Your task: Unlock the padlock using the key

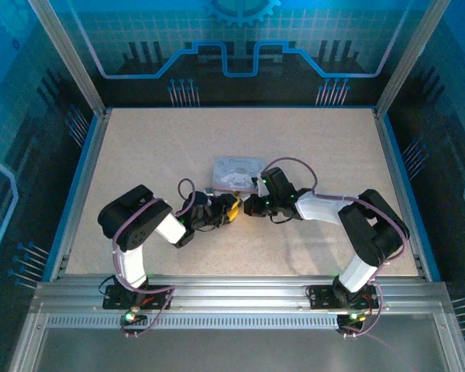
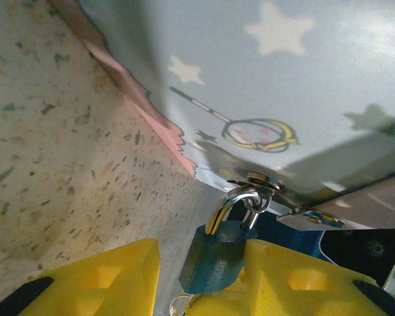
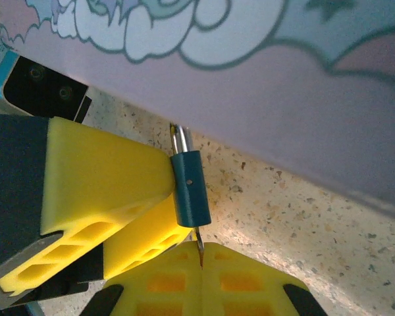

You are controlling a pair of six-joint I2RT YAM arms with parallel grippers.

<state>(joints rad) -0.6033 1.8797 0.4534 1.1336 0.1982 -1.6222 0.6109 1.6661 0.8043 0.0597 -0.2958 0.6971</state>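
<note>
The padlock is small and dark teal, and its silver shackle hangs through the hasp of the pale star-printed tin box. My left gripper is open around it. The right yellow finger touches the lock body, while the left finger stands apart from it. In the right wrist view the padlock is edge-on. The thin key runs from its underside into my right gripper, which is shut on the key. In the top view both grippers meet just in front of the box.
The box wall rises close behind the padlock. Speckled tabletop lies open to the left of the lock. A small metal ring shows under the padlock. The left gripper's yellow fingers crowd the right gripper's left side.
</note>
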